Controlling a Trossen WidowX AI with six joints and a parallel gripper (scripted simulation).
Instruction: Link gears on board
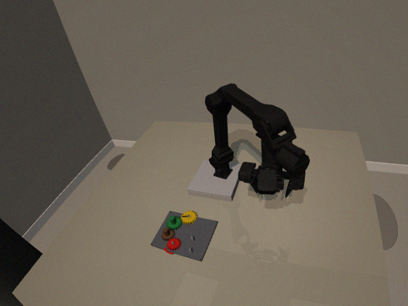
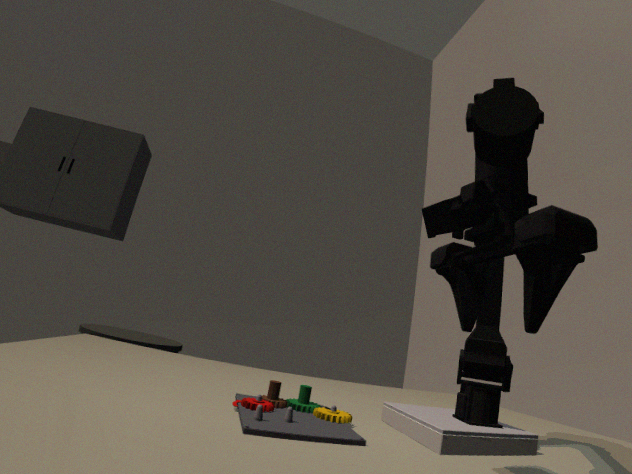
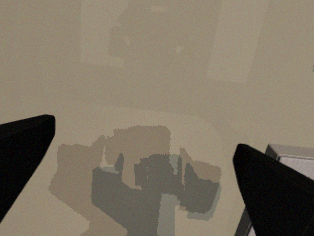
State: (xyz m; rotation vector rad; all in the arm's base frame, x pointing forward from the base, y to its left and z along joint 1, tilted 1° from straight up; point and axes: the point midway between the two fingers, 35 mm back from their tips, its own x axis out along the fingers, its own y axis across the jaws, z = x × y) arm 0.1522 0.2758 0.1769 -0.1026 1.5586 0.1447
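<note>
The red gear (image 1: 173, 244) (image 2: 255, 404) and the yellow gear (image 1: 191, 219) (image 2: 332, 415) sit on pegs of the grey board (image 1: 206, 230) (image 2: 316, 431). A brown gear (image 1: 167, 234) (image 2: 274, 390) with an upright handle lies beside the red gear. A green gear (image 1: 173, 223) (image 2: 304, 395) with a handle lies between the brown and yellow gears. All four look flat, in a row with their rims meeting; exact tooth contact is too small to tell. My gripper (image 1: 270, 193) (image 2: 499, 330) (image 3: 147, 138) is open and empty, above the table and away from the board.
Two bare pegs (image 1: 192, 237) (image 2: 259, 412) stand on the board. A red arrow (image 1: 166, 251) lies beside the red gear. The arm stands on a pale base block (image 1: 210, 184) (image 2: 413, 423) (image 3: 300, 162) between the board and the gripper. No loose gear shows on the table.
</note>
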